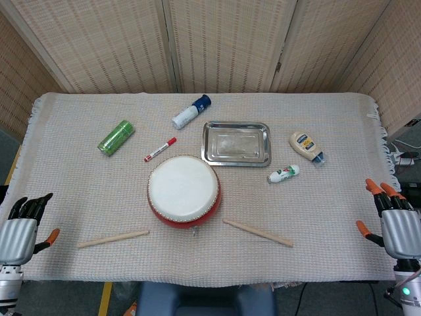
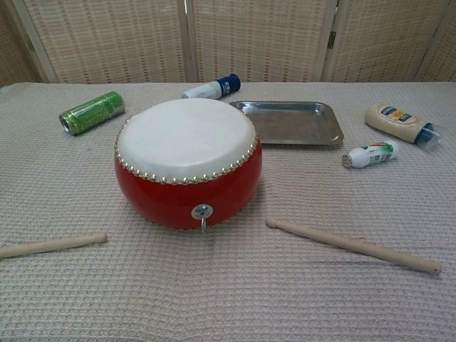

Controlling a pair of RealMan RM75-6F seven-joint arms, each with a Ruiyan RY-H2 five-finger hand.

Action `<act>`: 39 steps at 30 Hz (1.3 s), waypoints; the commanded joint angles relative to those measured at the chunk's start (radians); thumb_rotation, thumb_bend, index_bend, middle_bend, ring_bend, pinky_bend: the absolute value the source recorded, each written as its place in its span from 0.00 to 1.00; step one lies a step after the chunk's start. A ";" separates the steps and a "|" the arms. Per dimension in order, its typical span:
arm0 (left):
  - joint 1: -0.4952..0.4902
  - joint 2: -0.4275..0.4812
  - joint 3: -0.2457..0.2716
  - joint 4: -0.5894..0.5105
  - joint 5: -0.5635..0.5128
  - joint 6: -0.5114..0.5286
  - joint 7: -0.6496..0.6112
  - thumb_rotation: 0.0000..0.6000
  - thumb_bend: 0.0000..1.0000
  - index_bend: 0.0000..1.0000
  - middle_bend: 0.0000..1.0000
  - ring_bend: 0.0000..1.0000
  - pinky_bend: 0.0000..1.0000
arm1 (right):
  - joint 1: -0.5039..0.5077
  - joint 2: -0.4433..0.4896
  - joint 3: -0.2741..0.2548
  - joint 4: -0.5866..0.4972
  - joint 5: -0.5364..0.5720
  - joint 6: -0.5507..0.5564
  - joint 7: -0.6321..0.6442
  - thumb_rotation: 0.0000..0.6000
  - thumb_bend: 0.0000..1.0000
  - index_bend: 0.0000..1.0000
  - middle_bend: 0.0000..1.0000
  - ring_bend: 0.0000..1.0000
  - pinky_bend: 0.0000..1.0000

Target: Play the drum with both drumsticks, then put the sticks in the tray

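A red drum (image 1: 183, 191) (image 2: 187, 163) with a white skin stands at the table's middle front. One wooden drumstick (image 1: 112, 238) (image 2: 50, 245) lies to its front left, another drumstick (image 1: 258, 232) (image 2: 354, 246) to its front right. Behind the drum sits the steel tray (image 1: 236, 143) (image 2: 291, 122), with nothing in it. In the head view my left hand (image 1: 21, 232) hovers off the table's left front corner, fingers apart, holding nothing. My right hand (image 1: 395, 224) is beyond the right front edge, also spread and holding nothing. Neither hand shows in the chest view.
A green can (image 1: 116, 137) (image 2: 91, 112) lies at the left, a red marker (image 1: 160, 149) near it, and a white bottle with a blue cap (image 1: 191, 111) (image 2: 210, 87) behind the drum. A mayonnaise bottle (image 1: 306, 146) (image 2: 397, 122) and a small white bottle (image 1: 283, 174) (image 2: 368, 155) lie right of the tray.
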 commanded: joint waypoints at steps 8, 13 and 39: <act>-0.063 -0.025 0.037 -0.016 0.073 -0.097 -0.052 1.00 0.32 0.23 0.21 0.18 0.13 | -0.003 0.012 0.005 0.003 -0.012 0.012 0.025 1.00 0.16 0.08 0.21 0.09 0.23; -0.104 -0.065 0.049 -0.020 0.077 -0.170 -0.050 1.00 0.36 0.31 0.24 0.20 0.14 | 0.000 0.015 0.007 0.003 -0.008 0.004 0.032 1.00 0.16 0.08 0.21 0.09 0.23; -0.160 -0.278 0.041 -0.006 -0.170 -0.355 0.134 1.00 0.38 0.39 0.25 0.21 0.11 | 0.013 0.009 0.011 0.019 0.020 -0.036 0.059 1.00 0.16 0.08 0.21 0.09 0.23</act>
